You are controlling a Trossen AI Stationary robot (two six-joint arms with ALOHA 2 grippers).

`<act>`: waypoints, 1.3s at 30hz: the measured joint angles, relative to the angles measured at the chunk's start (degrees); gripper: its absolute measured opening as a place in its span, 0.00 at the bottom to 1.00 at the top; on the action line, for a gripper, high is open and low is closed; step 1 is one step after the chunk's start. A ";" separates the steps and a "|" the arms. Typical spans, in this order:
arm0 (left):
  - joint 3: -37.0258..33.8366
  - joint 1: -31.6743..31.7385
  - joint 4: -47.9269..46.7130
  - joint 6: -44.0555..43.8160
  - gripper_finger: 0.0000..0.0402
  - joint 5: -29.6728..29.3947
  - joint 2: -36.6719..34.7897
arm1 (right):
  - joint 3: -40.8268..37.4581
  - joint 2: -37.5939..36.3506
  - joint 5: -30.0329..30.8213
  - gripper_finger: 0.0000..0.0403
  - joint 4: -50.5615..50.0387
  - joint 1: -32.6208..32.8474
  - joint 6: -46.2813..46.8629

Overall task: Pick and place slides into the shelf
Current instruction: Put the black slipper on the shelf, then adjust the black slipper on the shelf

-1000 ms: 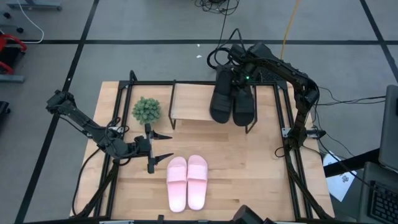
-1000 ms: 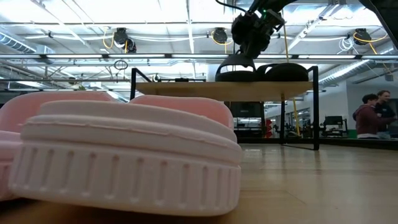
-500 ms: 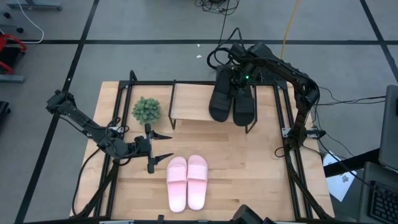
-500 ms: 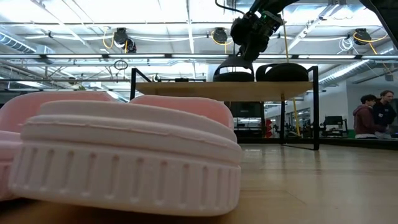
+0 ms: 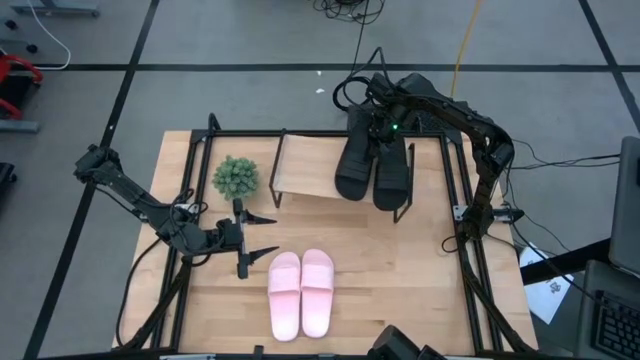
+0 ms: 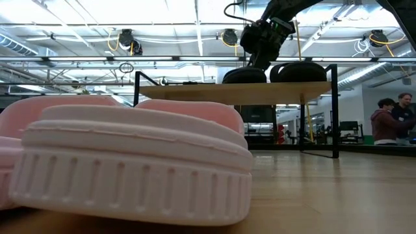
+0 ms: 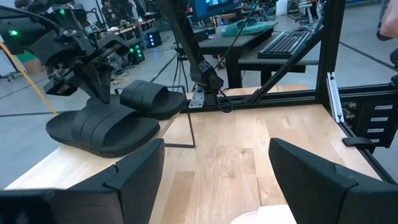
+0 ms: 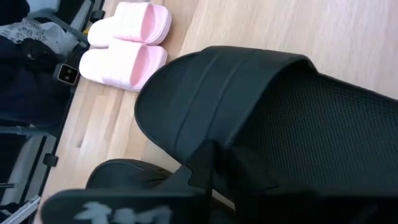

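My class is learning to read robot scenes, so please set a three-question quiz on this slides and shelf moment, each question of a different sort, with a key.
1. True or false: the black slides lie on the shelf.
2. Multiple choice: where is the pink pair? A) on the shelf B) on the table, near the front edge C) held by the left gripper
3. Fill in: the small green ___ stands beside the shelf.

Key
1. True; the right gripper is over their far end.
2. B
3. plant
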 joint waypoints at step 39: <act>0.00 0.02 -0.22 0.35 0.73 -0.07 0.00 | -0.11 -3.74 5.21 0.42 4.46 1.66 7.40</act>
